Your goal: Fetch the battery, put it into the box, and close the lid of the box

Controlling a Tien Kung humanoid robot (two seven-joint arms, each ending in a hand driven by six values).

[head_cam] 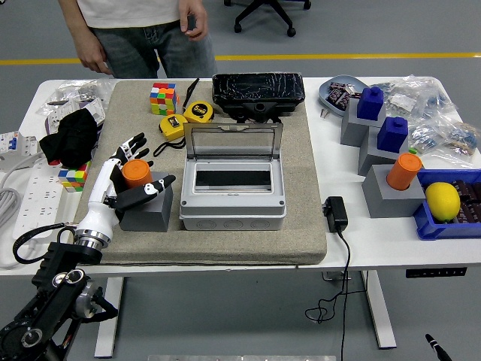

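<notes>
The box [232,197] sits mid-mat [301,226], lid up. Left of the box, a battery [136,174] stands on a block [146,210]; behind the box lie tape measures [186,117].
</notes>
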